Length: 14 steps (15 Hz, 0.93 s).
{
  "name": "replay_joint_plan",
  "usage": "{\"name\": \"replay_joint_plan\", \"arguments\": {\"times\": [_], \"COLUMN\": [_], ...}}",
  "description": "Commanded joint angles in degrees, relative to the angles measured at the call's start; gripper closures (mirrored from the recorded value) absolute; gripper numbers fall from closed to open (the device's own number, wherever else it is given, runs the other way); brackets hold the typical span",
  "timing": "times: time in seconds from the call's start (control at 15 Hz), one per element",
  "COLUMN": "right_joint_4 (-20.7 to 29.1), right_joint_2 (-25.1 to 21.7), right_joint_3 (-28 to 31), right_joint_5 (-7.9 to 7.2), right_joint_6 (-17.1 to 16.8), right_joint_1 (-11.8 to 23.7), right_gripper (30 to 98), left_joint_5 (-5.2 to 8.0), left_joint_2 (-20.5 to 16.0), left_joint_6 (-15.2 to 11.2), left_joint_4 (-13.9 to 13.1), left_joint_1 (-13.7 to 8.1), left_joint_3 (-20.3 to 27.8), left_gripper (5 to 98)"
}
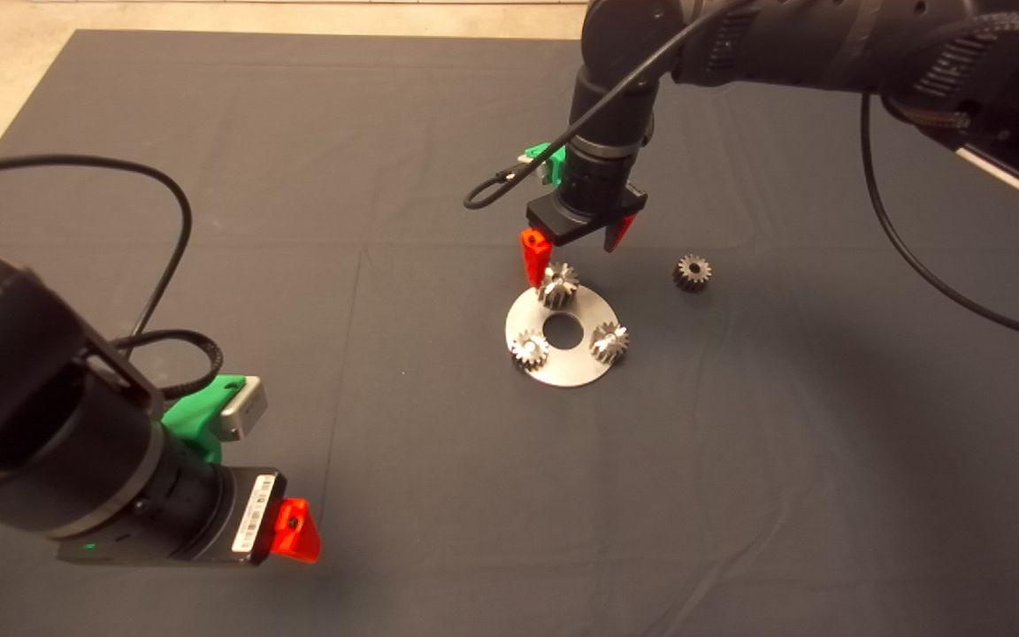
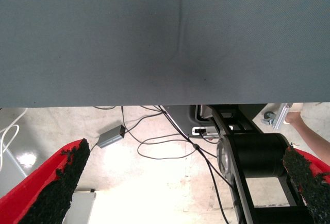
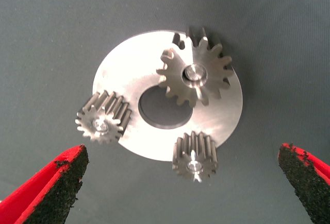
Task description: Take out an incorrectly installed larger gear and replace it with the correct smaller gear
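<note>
Steel larger gear (image 3: 196,75) under spread right tool (image 1: 577,248), far finger half hidden

Right arm reaching in from the far right corner, wrist bent straight down near the mat's middle, right gripper (image 1: 573,249) hanging low with red fingers (image 3: 54,190) spread wide. Left arm lying low by the near left corner, left gripper (image 1: 295,529) pointing down, its fingers (image 2: 56,185) wide apart.
</note>
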Motion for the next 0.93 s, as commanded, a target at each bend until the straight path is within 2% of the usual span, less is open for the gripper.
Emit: {"name": "replay_joint_plan", "arguments": {"times": [0.0,0.6,0.87], "right_joint_4": [-4.6,-11.1,-11.5], "right_joint_2": [0.6,0.6,0.6], "right_joint_3": [0.1,2.6,2.8], "right_joint_5": [-7.49,-7.49,-7.49], "right_joint_6": [-0.4,-0.5,-0.5], "right_joint_1": [0.1,-2.8,-3.2], "right_gripper": [30.8,30.8,30.8], "left_joint_5": [4.0,3.91,3.91], "left_joint_2": [-0.2,-0.2,-0.2], "left_joint_6": [-0.3,-0.3,-0.2], "left_joint_4": [-0.8,-0.8,-0.8], "left_joint_1": [-0.9,-0.9,-0.9], "left_joint_3": [0.8,0.8,0.7], "left_gripper": [6.1,6.1,6.1]}}
